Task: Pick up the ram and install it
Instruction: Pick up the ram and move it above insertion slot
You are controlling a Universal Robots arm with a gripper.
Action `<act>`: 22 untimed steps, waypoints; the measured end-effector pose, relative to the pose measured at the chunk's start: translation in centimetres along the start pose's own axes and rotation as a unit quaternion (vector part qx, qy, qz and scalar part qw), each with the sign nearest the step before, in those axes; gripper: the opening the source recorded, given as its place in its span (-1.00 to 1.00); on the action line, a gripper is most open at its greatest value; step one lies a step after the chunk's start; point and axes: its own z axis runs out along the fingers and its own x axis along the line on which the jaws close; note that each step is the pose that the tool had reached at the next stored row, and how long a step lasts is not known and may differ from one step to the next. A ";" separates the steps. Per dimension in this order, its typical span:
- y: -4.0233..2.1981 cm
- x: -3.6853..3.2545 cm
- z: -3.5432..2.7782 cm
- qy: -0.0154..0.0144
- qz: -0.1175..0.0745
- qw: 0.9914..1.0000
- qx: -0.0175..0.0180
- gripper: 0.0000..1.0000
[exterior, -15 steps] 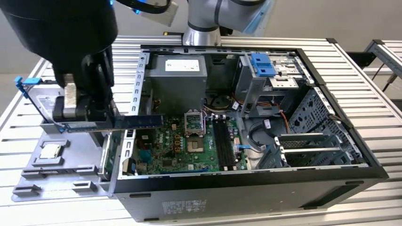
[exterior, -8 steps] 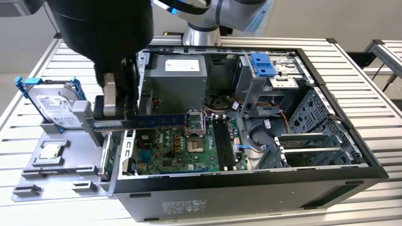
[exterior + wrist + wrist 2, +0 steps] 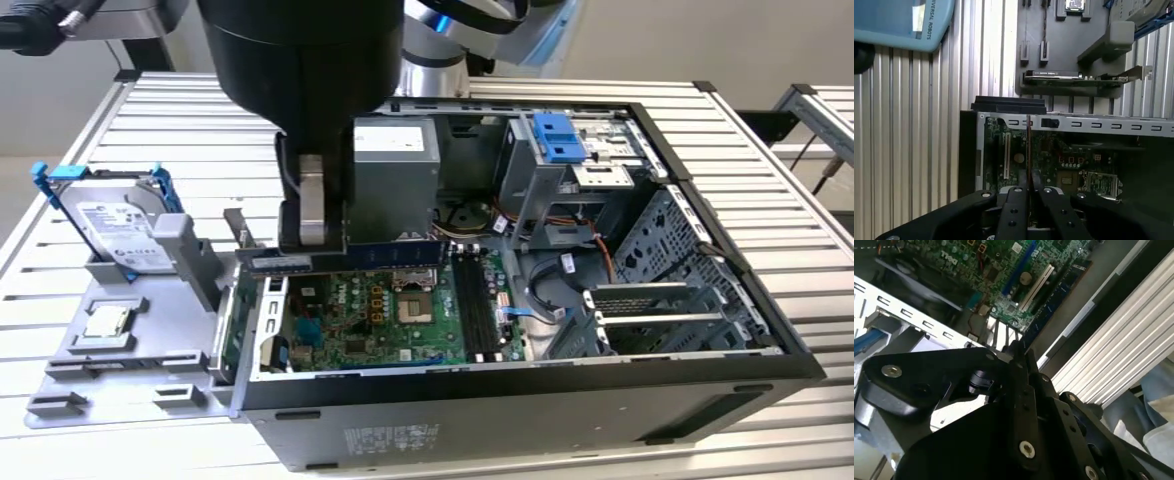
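Observation:
My gripper (image 3: pixel 314 238) hangs over the open computer case (image 3: pixel 534 390), shut on the ram (image 3: pixel 394 253), a long dark bluish stick held level well above the green motherboard (image 3: pixel 360 320). In the first wrist view the ram (image 3: pixel 1028 150) shows edge-on as a thin line between the black fingers (image 3: pixel 1015 200), over the board's left part. In the second wrist view the ram (image 3: pixel 1059 292) runs out from the gripper (image 3: pixel 1019 352) past the motherboard (image 3: pixel 1004 270). The black memory slots (image 3: pixel 474 300) lie to the exterior view's right of the processor socket (image 3: pixel 407 305).
A grey parts tray (image 3: pixel 134 355) stands at the exterior view's left of the case, holding a hard drive in a blue bracket (image 3: pixel 114 225) and a small square processor (image 3: pixel 107 320). A graphics card (image 3: pixel 1074 77) rests in the tray's holder. Cables (image 3: pixel 547 280) and drive bays (image 3: pixel 567 150) crowd the case.

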 end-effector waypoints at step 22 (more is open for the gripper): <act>-7.84 0.13 -0.21 -0.001 0.017 1.000 0.000 -1.00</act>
